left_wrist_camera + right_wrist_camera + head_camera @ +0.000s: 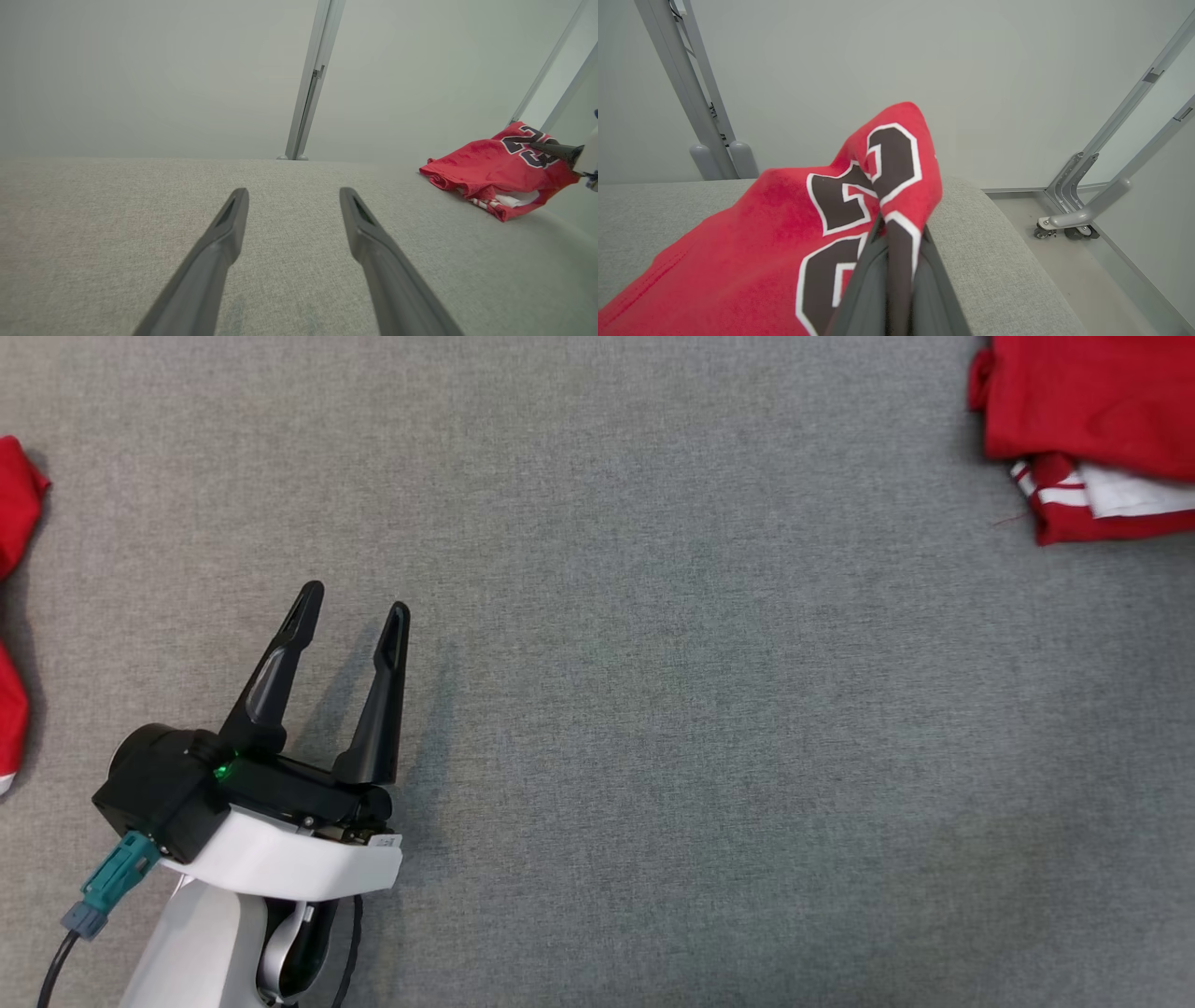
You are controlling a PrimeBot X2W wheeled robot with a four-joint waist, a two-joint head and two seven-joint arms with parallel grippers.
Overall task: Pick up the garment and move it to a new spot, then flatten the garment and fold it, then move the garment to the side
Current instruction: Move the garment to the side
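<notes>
Right gripper (pixel 901 228) is clamped on jersey (pixel 738 261) at edge of table (pixel 994 261); left gripper (pixel 356 598) is spread, empty; folding judged done, release pending

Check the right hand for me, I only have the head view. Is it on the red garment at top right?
Observer: Yes. In the right wrist view the right hand is shut on a fold of the red garment.
Operator: Which part is pinched?
Observer: The printed part. The dark numerals, edged in white, run right into the grip.
Operator: Is it off the table?
Observer: Only partly. In the left wrist view the pinched fold is raised, while the rest lies bunched on the grey fabric surface.
</notes>
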